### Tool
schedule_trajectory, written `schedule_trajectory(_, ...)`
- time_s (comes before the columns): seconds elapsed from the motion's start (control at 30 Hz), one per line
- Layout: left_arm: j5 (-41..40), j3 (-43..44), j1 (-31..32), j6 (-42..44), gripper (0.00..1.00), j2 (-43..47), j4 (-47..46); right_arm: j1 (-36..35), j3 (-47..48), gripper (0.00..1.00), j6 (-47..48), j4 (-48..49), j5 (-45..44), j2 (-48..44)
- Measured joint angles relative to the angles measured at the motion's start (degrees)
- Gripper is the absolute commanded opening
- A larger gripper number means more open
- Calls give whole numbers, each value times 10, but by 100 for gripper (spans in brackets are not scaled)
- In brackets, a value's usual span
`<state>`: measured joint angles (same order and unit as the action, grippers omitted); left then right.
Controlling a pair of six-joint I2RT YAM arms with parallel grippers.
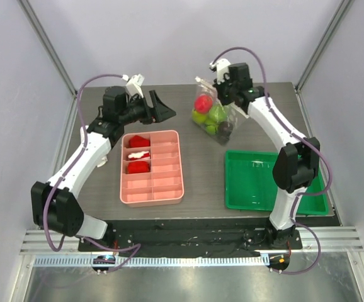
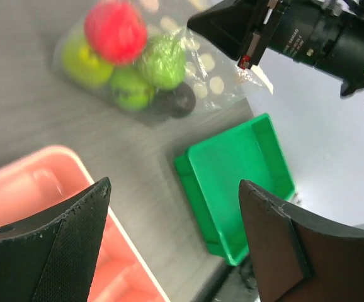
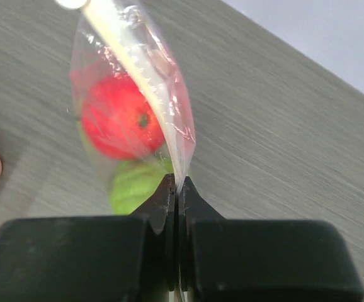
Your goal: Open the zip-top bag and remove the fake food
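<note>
The zip-top bag (image 1: 215,119) lies at the back of the table, clear with white dots, partly lifted by one edge. Inside it is the fake food: a red fruit (image 3: 120,123), a yellow-green one, two green ones and a black one. My right gripper (image 3: 177,185) is shut on the bag's thin edge, and the fruits hang just beyond its tips. In the top view the right gripper (image 1: 225,94) sits over the bag's right side. My left gripper (image 2: 174,184) is open with nothing between its fingers, and it hovers left of the bag (image 2: 188,69), pointing toward it.
A pink divided tray (image 1: 152,189) with red pieces in its far compartments lies in front of the left arm. A green tray (image 1: 245,185) sits at the near right, under the right arm. The small black round fruit (image 2: 181,100) lies in the bag beside the others.
</note>
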<state>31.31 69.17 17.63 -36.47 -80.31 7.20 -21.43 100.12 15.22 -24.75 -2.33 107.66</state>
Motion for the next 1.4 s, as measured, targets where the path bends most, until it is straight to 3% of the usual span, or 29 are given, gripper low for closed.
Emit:
schedule_trajectory(0.17, 14, 97, 9, 98, 76, -72, 7, 83, 17, 2, 33, -63, 170, 3)
schedule_trajectory(0.33, 64, 160, 11, 192, 69, -163, -8, 103, 46, 2, 77, -114, 282, 30)
schedule_trajectory(0.47, 87, 189, 17, 265, 70, -233, -14, 99, 80, 2, 109, -157, 358, 58)
schedule_trajectory(0.63, 104, 172, 26, 323, 82, -275, -84, 99, 145, 2, 142, -230, 433, 100)
schedule_trajectory(0.83, 141, 214, 28, 327, 81, -351, -154, 99, 185, 2, 162, -292, 469, 125)
schedule_trajectory(0.9, 155, 233, 28, 308, 65, -382, -186, 99, 198, 3, 166, -310, 476, 128)
schedule_trajectory(1.0, 169, 243, 28, 266, 44, -417, -249, 99, 215, 13, 172, -328, 481, 130)
schedule_trajectory(1.03, 174, 243, 28, 248, 35, -426, -269, 99, 216, 26, 170, -330, 481, 130)
schedule_trajectory(1.07, 177, 243, 28, 233, 16, -430, -286, 97, 216, 32, 165, -330, 478, 130)
schedule_trajectory(1.1, 180, 240, 28, 215, 8, -434, -310, 94, 216, 35, 157, -329, 473, 130)
schedule_trajectory(1.23, 182, 217, 29, 151, 0, -430, -397, 67, 175, 55, 101, -275, 323, 119)
schedule_trajectory(1.4, 179, 164, 30, 85, 0, -417, -463, 4, 63, 62, 46, -180, 132, 82)
